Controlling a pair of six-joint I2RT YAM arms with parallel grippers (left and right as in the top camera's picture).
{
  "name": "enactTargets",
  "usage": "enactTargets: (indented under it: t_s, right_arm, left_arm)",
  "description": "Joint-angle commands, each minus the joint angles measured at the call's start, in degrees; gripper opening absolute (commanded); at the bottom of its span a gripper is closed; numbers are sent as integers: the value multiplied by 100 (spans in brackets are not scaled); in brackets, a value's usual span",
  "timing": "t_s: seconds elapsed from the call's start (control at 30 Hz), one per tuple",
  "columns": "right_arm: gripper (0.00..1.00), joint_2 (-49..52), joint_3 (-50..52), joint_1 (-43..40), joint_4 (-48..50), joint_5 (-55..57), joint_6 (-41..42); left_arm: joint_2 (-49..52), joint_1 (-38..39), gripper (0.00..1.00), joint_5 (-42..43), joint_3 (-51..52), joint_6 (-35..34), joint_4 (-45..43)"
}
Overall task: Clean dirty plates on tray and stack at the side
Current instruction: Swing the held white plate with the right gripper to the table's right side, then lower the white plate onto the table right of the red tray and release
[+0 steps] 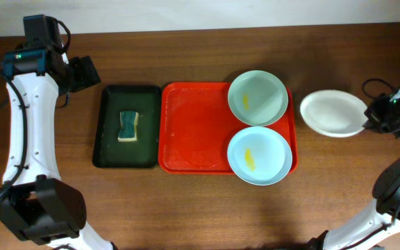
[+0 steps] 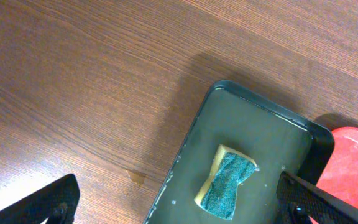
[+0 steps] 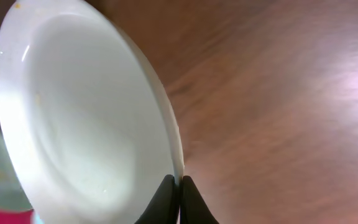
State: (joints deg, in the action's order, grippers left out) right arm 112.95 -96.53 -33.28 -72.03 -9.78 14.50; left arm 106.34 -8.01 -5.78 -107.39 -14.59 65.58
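Tray [image 1: 193, 132] holds 2 plates [image 1: 257, 97] (sponge [image 1: 128, 126] nearby).

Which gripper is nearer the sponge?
Left. The left gripper hangs open just off the green tray's corner, close to the sponge. The right gripper is far off past the red tray, fingers pinching the white plate's rim.

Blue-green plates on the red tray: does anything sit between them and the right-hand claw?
Yes. The white plate sits between the right gripper and the red tray, which holds the two blue-green plates. The gripper appears to pinch the white plate's rim.
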Motion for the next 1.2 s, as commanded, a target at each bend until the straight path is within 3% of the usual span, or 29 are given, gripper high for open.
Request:
enactTargets:
  t_s: [0.0, 0.53, 0.57, 0.7, 0.77, 0.87, 1.03, 1.17]
  right_arm:
    - [4, -264, 177, 42, 35, 717, -79]
    - [14, -264, 1255, 44, 866, 577, -76]
    - [18, -264, 1255, 44, 866, 560, -76]
    - [52, -264, 1255, 42, 868, 627, -76]
    - [57, -264, 1255, 42, 866, 876, -76]
    - [57, -264, 1255, 35, 874, 1126, -74]
    - [42, -254, 1478, 26, 1158, 1132, -55]
    - [39, -254, 1792, 26, 1561, 826, -55]
  left_arm:
    - [-31, 0, 99, 42, -50, -48, 7]
    - [-31, 0, 99, 42, -50, -48, 7]
    - [-31, 0, 99, 42, -50, -48, 7]
    - [-31, 0, 99, 42, -50, -48, 7]
    - [-31, 0, 99, 42, -50, -48, 7]
    - [-31, 0, 99, 42, -50, -48, 7]
    - [-31, 0, 99, 42, -50, -48, 7]
    - [-31, 0, 99, 42, -50, -48, 7]
